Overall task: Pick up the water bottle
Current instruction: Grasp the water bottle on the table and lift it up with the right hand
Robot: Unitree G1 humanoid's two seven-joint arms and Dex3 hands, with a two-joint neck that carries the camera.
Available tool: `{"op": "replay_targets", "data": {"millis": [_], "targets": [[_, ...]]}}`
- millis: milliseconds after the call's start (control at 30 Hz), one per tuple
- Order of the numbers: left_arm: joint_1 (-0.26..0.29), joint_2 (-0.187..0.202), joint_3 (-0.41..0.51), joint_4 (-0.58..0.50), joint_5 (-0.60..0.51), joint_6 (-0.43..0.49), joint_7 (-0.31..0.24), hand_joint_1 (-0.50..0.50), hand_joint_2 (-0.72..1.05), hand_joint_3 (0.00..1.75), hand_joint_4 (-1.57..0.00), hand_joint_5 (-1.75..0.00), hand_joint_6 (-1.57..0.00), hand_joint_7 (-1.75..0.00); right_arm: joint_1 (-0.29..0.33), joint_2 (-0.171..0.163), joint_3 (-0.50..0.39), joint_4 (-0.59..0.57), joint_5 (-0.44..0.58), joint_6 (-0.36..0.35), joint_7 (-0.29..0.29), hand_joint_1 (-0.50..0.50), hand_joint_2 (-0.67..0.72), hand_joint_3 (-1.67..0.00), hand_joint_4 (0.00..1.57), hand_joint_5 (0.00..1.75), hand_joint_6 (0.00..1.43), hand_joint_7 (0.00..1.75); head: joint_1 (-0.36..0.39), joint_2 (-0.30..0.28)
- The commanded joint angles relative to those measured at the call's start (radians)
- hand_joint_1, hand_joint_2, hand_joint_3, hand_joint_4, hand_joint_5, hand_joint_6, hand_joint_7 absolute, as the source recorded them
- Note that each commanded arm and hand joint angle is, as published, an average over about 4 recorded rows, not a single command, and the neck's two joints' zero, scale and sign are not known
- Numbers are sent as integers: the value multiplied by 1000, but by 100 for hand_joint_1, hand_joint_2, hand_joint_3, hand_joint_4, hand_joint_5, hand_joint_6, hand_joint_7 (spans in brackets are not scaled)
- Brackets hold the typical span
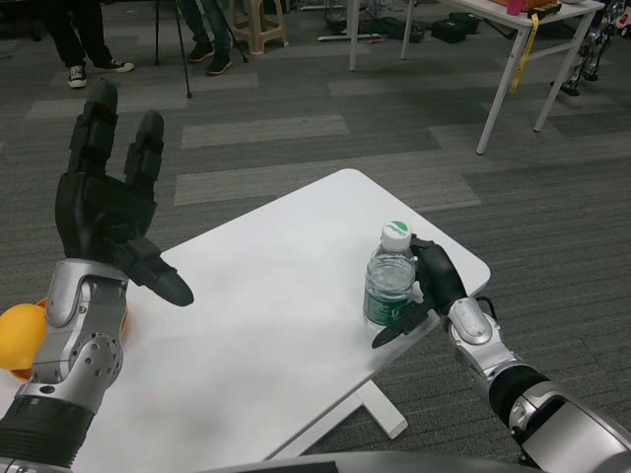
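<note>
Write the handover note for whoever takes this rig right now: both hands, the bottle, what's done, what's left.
Left hand: raised above the table's left side, fingers spread, holding nothing.
Right hand: at the table's right edge, against the water bottle, its fingers at the upper part, near the cap. Whether the grip is firm cannot be told.
Water bottle: upright on the white table near the right edge, white cap on, green label.
Orange ball: at the table's left edge, beside the left forearm.
Done: right hand brought to the bottle.
Left: confirm the grip, then lift the bottle off the table.
</note>
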Motion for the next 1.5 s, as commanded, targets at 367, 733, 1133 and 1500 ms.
{"op": "replay_targets", "data": {"millis": [367,733,1133,1500], "targets": [[4,-4,2,7,-1,-4,-6,-46,-55,9,0,-10,0,0,-1,-3,11,-31,4,-12,32,8,-29,-101,157,160,128,162,2,-3],[3,-4,2,9,-2,-4,-6,-46,-55,9,0,-10,0,0,-2,-8,13,-52,4,-12,35,33,-13,-95,157,138,114,161,2,-6],[4,-4,-1,9,-2,-4,-5,-46,-55,9,0,-10,0,0,-4,-33,14,-160,3,-11,35,39,-13,-95,157,136,108,155,6,-1],[11,-2,-4,8,-3,-4,-6,-46,-55,9,0,-10,0,0,-43,-69,25,-332,5,4,35,42,-21,-103,151,126,106,154,9,36]]}}
